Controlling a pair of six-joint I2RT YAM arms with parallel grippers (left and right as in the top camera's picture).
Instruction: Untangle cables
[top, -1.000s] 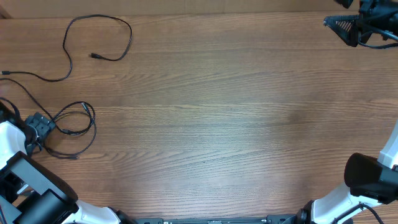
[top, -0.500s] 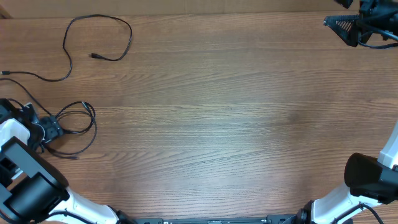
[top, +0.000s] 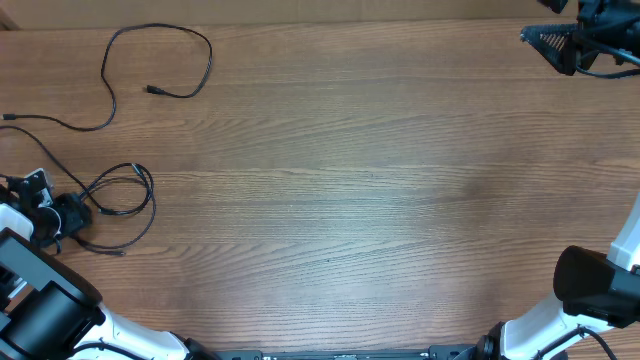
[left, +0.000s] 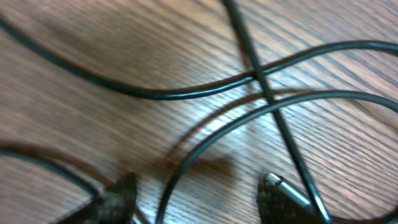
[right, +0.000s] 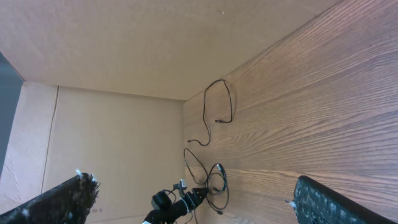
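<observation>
One loose black cable (top: 160, 62) lies in an open loop at the far left of the table. A small looped bundle of cables (top: 120, 192) lies below it near the left edge. My left gripper (top: 68, 212) is open at the bundle's left end. In the left wrist view its fingertips (left: 199, 199) straddle one strand (left: 186, 163), and a silver plug end (left: 287, 190) lies by the right finger; crossing strands (left: 258, 73) lie beyond. My right gripper (top: 548, 42) is open and empty, raised at the far right corner. The right wrist view shows its fingers (right: 199, 202) wide apart and the cables (right: 219, 102) far off.
The wood-grain table (top: 360, 190) spans the view. A brown cardboard wall (right: 112, 50) borders the table's far and left sides. My arm bases stand at the front left (top: 40, 310) and front right (top: 600, 290).
My left arm has lowered a little and turned its wrist, and its gripper has stayed at the bundle's left end. The cables have barely shifted. The right arm has not moved.
</observation>
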